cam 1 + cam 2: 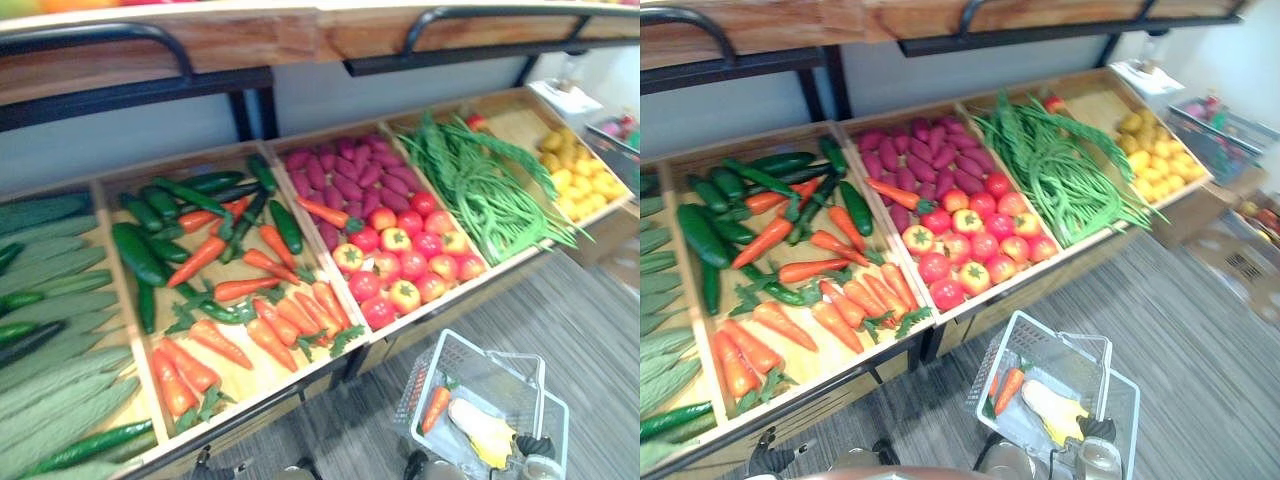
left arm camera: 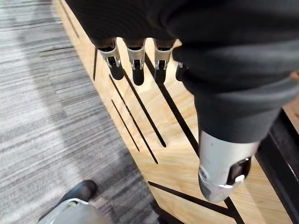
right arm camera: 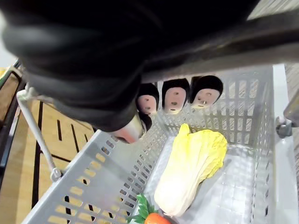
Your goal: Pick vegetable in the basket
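item: picking vegetables into the basket [image 3: 84,191].
location: the basket hangs just in front of the wooden stand [image 2: 187,154], at its right end. it already holds two carrots [image 1: 435,408] and a cabbage [image 3: 191,168].
right hand [image 3: 173,98]: fingers curled round the handle [image 3: 261,42], carrying the basket.
left hand [image 2: 135,58]: fingers straight, holding nothing, low beside the stand's front panel and above the floor [image 2: 46,116].
stock on stand: cucumbers [image 1: 140,250], carrots [image 1: 270,300], tomatoes [image 1: 405,265], green beans [image 1: 480,190].
step, as judged: between picks, with the next vegetable not yet reached for.
next move likely calls for: lifting the left hand over the stand's edge, closing on one loose piece, probably a carrot near the front, and carrying it across to the basket.
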`<state>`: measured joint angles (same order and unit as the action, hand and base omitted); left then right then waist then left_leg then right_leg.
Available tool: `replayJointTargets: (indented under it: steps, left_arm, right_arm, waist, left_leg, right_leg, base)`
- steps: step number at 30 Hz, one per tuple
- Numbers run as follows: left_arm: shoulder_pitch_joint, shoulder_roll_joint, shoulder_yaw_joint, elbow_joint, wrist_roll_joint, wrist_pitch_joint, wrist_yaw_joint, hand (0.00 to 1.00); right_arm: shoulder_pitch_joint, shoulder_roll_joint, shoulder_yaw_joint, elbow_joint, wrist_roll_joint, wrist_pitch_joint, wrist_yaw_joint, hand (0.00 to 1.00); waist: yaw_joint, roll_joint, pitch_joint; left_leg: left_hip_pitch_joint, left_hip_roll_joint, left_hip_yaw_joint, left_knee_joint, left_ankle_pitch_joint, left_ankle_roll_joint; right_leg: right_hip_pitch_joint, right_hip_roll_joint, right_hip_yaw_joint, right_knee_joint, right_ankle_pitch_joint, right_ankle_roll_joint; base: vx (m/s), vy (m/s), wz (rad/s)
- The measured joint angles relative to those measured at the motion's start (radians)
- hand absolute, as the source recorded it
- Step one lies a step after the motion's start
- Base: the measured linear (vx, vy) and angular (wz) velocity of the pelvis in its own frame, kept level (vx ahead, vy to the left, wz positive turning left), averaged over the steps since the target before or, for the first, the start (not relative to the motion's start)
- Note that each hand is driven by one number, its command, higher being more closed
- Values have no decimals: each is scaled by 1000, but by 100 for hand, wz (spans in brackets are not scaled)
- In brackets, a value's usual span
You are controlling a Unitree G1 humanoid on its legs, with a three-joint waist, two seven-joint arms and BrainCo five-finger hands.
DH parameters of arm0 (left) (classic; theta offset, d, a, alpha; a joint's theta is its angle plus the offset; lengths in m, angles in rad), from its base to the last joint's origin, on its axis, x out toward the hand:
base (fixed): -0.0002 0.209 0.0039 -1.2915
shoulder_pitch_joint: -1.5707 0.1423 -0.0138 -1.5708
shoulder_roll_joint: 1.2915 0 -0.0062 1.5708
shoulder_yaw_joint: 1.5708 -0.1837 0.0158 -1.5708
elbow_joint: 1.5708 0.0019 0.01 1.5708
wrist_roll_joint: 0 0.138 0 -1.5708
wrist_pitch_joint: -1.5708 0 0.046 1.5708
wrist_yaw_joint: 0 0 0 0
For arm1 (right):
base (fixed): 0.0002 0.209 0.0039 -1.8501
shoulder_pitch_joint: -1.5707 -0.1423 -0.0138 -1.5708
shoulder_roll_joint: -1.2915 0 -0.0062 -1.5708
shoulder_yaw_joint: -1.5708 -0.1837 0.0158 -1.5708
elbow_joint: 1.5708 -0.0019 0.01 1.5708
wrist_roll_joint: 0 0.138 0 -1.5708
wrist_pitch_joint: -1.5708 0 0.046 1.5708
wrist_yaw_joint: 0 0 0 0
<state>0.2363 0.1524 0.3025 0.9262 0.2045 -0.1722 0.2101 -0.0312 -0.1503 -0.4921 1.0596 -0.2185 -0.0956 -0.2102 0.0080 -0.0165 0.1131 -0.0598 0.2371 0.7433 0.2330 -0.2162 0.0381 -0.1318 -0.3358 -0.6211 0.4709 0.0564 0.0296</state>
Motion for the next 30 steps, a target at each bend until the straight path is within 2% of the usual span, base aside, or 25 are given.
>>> replayJointTargets:
  steps: [2, 4, 5, 7, 9, 11, 12, 13, 14, 15, 17, 20, 21, 22, 23, 24, 25, 26, 27, 28, 30]
  left_arm:
    - [23, 0, 22, 12, 4, 8, 0, 0]
    - [25, -13, 42, 18, 1, 11, 0, 0]
    - [24, -24, 54, 19, -4, 12, 1, 0]
    - [22, -40, 66, 19, -5, 11, 2, 0]
    - [12, -55, 70, 22, -5, 9, 6, 0]
    - [-1, -63, 91, 27, -5, 8, 11, 0]
    - [-14, -66, 96, 32, -3, 8, 14, 0]
    - [-28, -71, 95, 37, -3, 7, 15, 0]
    - [-41, -74, 94, 48, -3, 7, 15, 0]
    - [-60, -83, 92, 66, -3, 8, 15, 0]
    - [-59, -103, 71, 61, -2, 7, 19, 0]
    - [-61, -111, 36, 54, 7, 7, 22, 0]
    - [-60, -112, 29, 51, 7, 7, 22, 0]
    - [-59, -112, 16, 47, 7, 6, 24, 0]
    - [-60, -110, 11, 40, 5, 0, 25, 0]
    - [-60, -110, -6, 32, 5, -2, 27, 0]
    - [-59, -112, -41, 20, 5, -12, 27, 0]
    - [-49, -118, -71, 19, 4, -23, 27, 0]
    - [-41, -124, -79, 19, 4, -25, 27, 0]
    - [-41, -128, -84, 25, -2, -24, 20, 0]
    - [-45, -90, -100, 12, -2, -26, 20, 0]
  right_arm:
    - [-22, 0, 40, 18, -9, -1, 3, 100]
    - [-29, -1, 48, 25, -21, -2, 3, 100]
    - [-31, -3, 50, 33, -22, -2, 4, 100]
    - [-39, -12, 64, 47, -25, -2, 6, 100]
    - [-49, -31, 93, 56, -38, -1, 9, 100]
    - [-51, -41, 118, 55, -43, -2, 9, 100]
    - [-51, -47, 126, 52, -47, -2, 9, 100]
    - [-40, -55, 137, 46, -48, -1, 8, 100]
    - [-28, -61, 147, 41, -48, -1, 7, 100]
    - [8, -64, 159, 12, -52, 0, 8, 100]
    - [35, -69, 183, -22, -60, 1, 7, 100]
    - [45, -71, 194, -49, -69, -1, -2, 100]
    - [45, -73, 200, -55, -70, -1, -3, 100]
    - [44, -77, 231, -64, -70, -4, -12, 100]
    - [35, -76, 268, -68, -69, -10, -21, 100]
    - [26, -81, 276, -70, -69, -13, -23, 100]
    - [9, -91, 285, -70, -66, -19, -24, 100]
    - [-2, -86, 297, -63, -60, -22, -22, 100]
    - [-5, -85, 302, -64, -58, -24, -21, 100]
    - [-4, -54, 306, -65, -56, -38, -16, 100]
    - [30, -3, 306, -69, -55, -61, 7, 100]
  waist:
    - [-1, -16, -2]
    - [8, -25, -4]
    - [12, -30, -5]
    - [22, -37, -7]
    - [23, -21, -9]
    - [24, -21, -9]
    - [17, -24, -11]
    - [10, -26, -11]
    - [3, -26, -11]
    - [-17, -13, -17]
    - [-27, -15, -18]
    - [-28, 0, -26]
    - [-28, 1, -26]
    - [-23, 2, -26]
    - [-5, -12, -16]
    - [3, -8, -13]
    - [18, 3, -7]
    - [37, 22, -2]
    - [42, 37, -4]
    - [50, 41, 3]
    - [48, -1, 20]
  left_leg:
    - [24, -3, 110, -12, 3, 3]
    - [33, -4, 189, -12, 3, 3]
    - [36, -1, 240, -2, 3, 3]
    - [45, 6, 315, 10, 4, 1]
    - [55, 25, 427, 3, 31, -17]
    - [63, 24, 495, -27, 65, -30]
    - [64, 26, 542, -45, 92, -38]
    - [65, 27, 563, -54, 104, -37]
    - [65, 31, 569, -56, 114, -41]
    - [74, 51, 568, -53, 140, -51]
    - [101, 75, 564, -43, 155, -52]
    - [131, 117, 551, 30, 164, -60]
    - [132, 128, 527, 57, 164, -60]
    - [119, 165, 402, 167, 170, -49]
    - [58, 149, 190, 237, 132, -71]
    - [36, 91, 64, 198, 87, -106]
    - [10, -27, -144, 83, 44, -125]
    - [16, -113, -297, -70, 65, -121]
    - [27, -131, -354, -134, 120, -122]
    - [46, -129, -381, -148, 122, -133]
    - [32, -154, -402, -95, 108, -137]
  right_leg:
    - [71, -39, -57, 89, -44, 4]
    - [118, -44, -70, 103, -42, 7]
    - [146, -41, -79, 78, -34, 18]
    - [166, -36, -114, 5, -62, 59]
    - [166, 7, -206, -133, -117, 85]
    - [162, 58, -223, -244, -123, 91]
    - [159, 103, -220, -340, -123, 91]
    - [161, 126, -217, -387, -122, 90]
    - [163, 139, -217, -406, -121, 89]
    - [179, 165, -213, -435, -119, 80]
    - [193, 185, -190, -437, -120, 72]
    - [191, 196, -132, -435, -127, 61]
    - [191, 194, -115, -436, -128, 58]
    - [193, 189, -63, -439, -130, 55]
    - [189, 166, 6, -436, -134, 49]
    - [184, 147, 41, -435, -134, 49]
    - [164, 118, 104, -427, -132, 52]
    - [140, 114, 173, -412, -126, 63]
    - [131, 128, 202, -411, -123, 68]
    - [128, 153, 250, -421, -119, 83]
    - [125, 135, 293, -447, -98, 80]
  base:
    - [-6, 66, -140]
    - [0, -66, -129]
    - [8, -172, -141]
    - [11, -207, -125]
    - [-17, -252, -140]
    - [-55, -280, -126]
    - [-71, -355, -119]
    - [-60, -291, -82]
    - [-56, -248, -33]
    - [-48, -157, -18]
    - [-48, -125, -34]
    - [-45, -36, -60]
    - [-33, 8, -86]
    - [-37, 35, -104]
    - [-40, 79, -114]
    - [-53, 164, -125]
    - [-51, 231, -147]
    - [-40, 241, -154]
    - [9, 245, -146]
    - [96, 184, -99]
    - [82, 105, -64]
